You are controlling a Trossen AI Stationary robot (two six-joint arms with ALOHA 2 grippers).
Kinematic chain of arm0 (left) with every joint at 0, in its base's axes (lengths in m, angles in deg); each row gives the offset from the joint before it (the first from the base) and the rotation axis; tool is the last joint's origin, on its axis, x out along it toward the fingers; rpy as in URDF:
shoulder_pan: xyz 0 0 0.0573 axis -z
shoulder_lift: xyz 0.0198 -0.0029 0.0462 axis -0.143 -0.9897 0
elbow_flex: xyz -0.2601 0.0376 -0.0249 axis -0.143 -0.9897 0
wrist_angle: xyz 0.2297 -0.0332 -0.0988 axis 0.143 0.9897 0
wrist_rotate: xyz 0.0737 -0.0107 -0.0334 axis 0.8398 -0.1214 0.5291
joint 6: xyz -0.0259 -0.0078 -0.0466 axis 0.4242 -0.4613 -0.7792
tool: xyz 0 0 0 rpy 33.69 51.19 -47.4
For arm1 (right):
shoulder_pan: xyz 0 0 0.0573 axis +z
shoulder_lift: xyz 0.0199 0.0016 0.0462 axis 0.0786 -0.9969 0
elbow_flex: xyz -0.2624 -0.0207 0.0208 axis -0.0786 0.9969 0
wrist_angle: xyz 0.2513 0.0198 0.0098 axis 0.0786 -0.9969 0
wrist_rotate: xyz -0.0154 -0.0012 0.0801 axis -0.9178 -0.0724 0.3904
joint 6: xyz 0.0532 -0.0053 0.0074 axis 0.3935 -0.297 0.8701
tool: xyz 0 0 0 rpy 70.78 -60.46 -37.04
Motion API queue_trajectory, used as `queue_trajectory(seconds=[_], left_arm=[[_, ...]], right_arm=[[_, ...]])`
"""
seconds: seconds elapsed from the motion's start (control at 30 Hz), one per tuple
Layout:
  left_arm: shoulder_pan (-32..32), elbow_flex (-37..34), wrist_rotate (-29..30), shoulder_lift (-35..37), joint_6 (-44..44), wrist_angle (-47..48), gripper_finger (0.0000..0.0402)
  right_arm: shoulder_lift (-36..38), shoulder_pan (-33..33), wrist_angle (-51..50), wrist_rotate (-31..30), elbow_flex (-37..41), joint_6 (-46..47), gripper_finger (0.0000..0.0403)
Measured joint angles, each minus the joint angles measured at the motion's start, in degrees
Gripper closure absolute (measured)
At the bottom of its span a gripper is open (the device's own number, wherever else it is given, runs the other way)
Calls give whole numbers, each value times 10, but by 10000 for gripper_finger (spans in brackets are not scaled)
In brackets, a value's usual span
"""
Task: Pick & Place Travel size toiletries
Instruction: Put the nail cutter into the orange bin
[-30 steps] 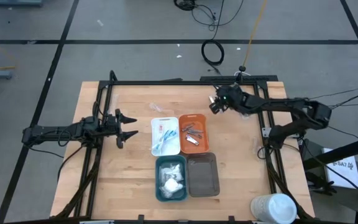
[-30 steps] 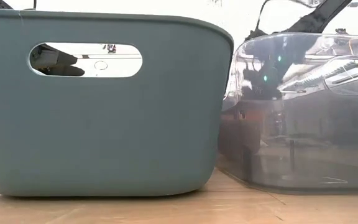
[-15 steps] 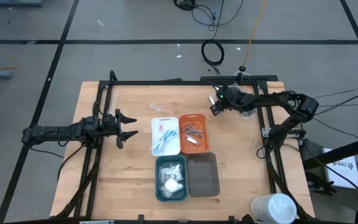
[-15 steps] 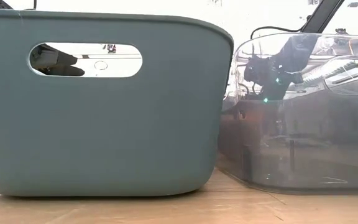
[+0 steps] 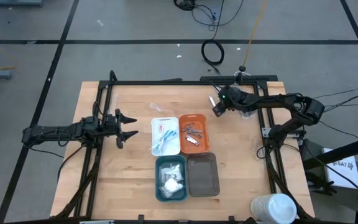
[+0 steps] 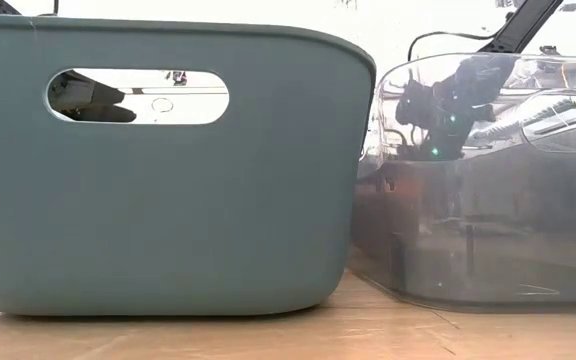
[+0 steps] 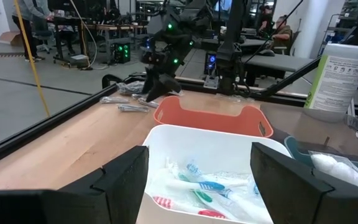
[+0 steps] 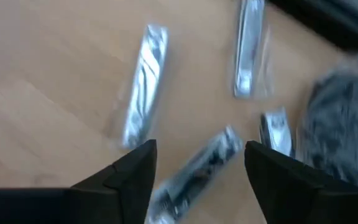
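The left gripper (image 5: 127, 126) waited over the left part of the table, just beside the white tray (image 5: 155, 142), fingers spread and holding nothing. In its wrist view the pink and blue wrapped sticks (image 7: 201, 193) lay in that white tray, with the orange tray (image 7: 207, 118) beyond it.

Centre of the table, high view: the orange tray held silver metallic pieces (image 5: 192, 132), the teal tray (image 5: 158, 189) held white sachets (image 5: 171, 180), and the grey tray (image 5: 203, 175) looked empty as far as I could tell. One clear wrapper (image 5: 159, 109) lay loose on the wood, near the white tray's far edge.

The right gripper (image 5: 218, 107) hovered at the far right part of the table, above a loose group of toiletries. Its wrist view showed the fingers (image 8: 123, 173) parted and empty, with several silver wrapped pieces (image 8: 143, 84) scattered on the wood and a dark grey roundish piece (image 8: 345, 121) off to one side. One silver piece (image 8: 199, 167) lay roughly between the fingers, but skewed.

My judgement: the step in hand was picking a silver piece for the orange tray. To do it well I would turn the wrist so the fingers close across the narrow width, descend until the tips nearly touch the wood, and close slowly. The pieces lie flat and look slippery, and neighbours sit near enough to be dragged along.
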Motion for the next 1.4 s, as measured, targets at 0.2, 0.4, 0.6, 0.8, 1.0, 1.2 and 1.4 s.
queue_trajectory(seconds=[0.2,0.4,0.6,0.8,1.0,1.2,1.4], left_arm=[[0,0,0,0,0,0,128],[0,0,0,0,0,0,128],[0,0,0,0,0,0,128],[0,0,0,0,0,0,128],[0,0,0,0,0,0,128],[0,0,0,0,0,0,128],[0,0,0,0,0,0,128]], right_arm=[[0,0,-36,0,0,17,161],[-11,0,-32,5,0,26,170],[-36,1,-9,30,10,41,174],[-38,1,15,31,26,42,182],[-39,1,0,32,27,42,223],[-40,1,0,33,27,33,287],[-40,1,1,36,27,24,347]])
